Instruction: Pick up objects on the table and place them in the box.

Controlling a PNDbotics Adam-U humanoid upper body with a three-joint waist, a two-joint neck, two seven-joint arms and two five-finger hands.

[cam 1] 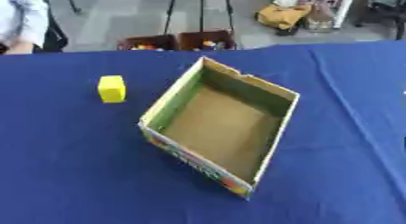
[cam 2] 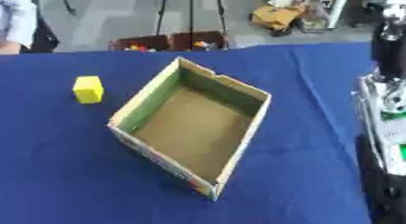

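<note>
Well, here is how it looks from where I stand.

Left eye view, block: a small yellow block [cam 1: 112,88] sits on the blue tablecloth [cam 1: 63,173], its sides all about equal, just beside the left wall of the box and not touching it.
Left eye view, box: an open cardboard box [cam 1: 273,139] sits askew in the middle of the table, its long side running from far to near, nothing inside it.
Left eye view, hands: neither hand shows here, so the block's place cannot be measured from a hand in this view.
Right eye view, arm: the right arm [cam 2: 386,105] comes down the right edge, black and silver, but it is cut off by the frame and I cannot make out a hand on it.
Right eye view, state of the hands: right hand not seen, so whether it is open or closed is not something I can tell; left hand absent too.
Right eye view, key relation: the block lies far to the left of that arm, with the whole box between them.
Judgement, nearer side: the block sits on the robot's left, so the left hand looks the better placed to take it, reaching in from the left.
Hidden: the box's near outer wall shows coloured print I cannot read.
</note>
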